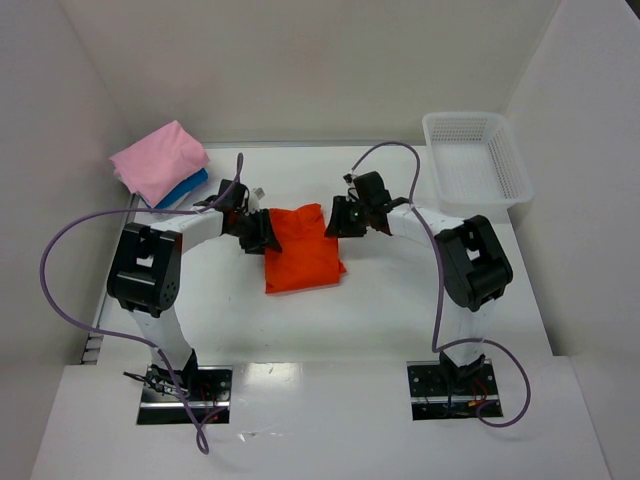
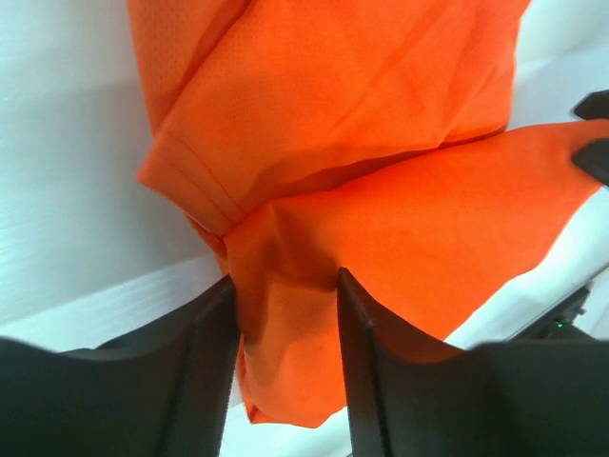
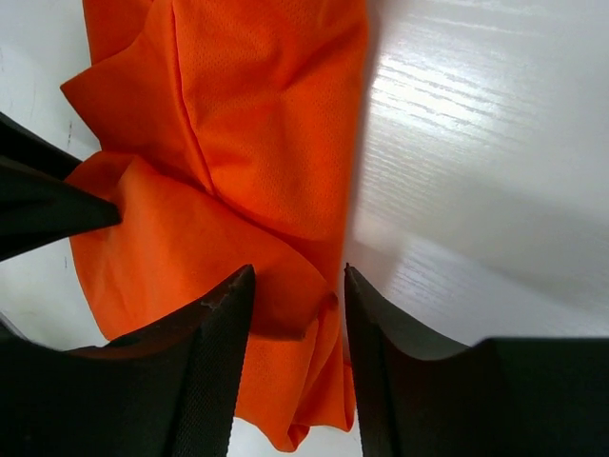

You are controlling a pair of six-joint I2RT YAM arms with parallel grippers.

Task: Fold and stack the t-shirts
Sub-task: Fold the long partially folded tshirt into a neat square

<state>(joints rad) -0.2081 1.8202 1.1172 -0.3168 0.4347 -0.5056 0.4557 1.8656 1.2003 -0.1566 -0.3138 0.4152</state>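
Orange t-shirt (image 1: pixel 300 255) lies mid-frame in the top view on the table (image 1: pixel 400 300), partly folded into a rough rectangle. Pink t-shirt (image 1: pixel 160 160) is folded and sits on the blue t-shirt (image 1: pixel 192 186) at upper left. Basket (image 1: pixel 465 117) at upper right, not involved.

Left gripper (image 1: pixel 255 232) is at the orange shirt's left edge, right gripper (image 1: pixel 340 218) at its right edge, both partway down. In each wrist view the fingers (image 2: pixel 214 328) stand part-way apart astride a bunched ridge of orange cloth. Cloth fills the gap, but whether either pair actually bites: cannot tell.

Judgement: the step in hand is taking the cloth by its sides, partway down, for the next fold toward the bottom of the frame.
- Catch all plies at each side, not just the top one.
- Lift both sides level, keeping the cloth taut between them.
- Land it square on the lower edge and release flat.
- The sleeve hem just above the left fingers will likely flop out if missed.

Hard to read:
- Ply count between the jaws.
- The shirt's side edges in the top view, partly covered by the arms.
- The blue shirt, mostly under the pink.
- Dark shapes at the right edge of the left wrist view and the left edge of the right wrist view, cut off; probably the opposite gripper.
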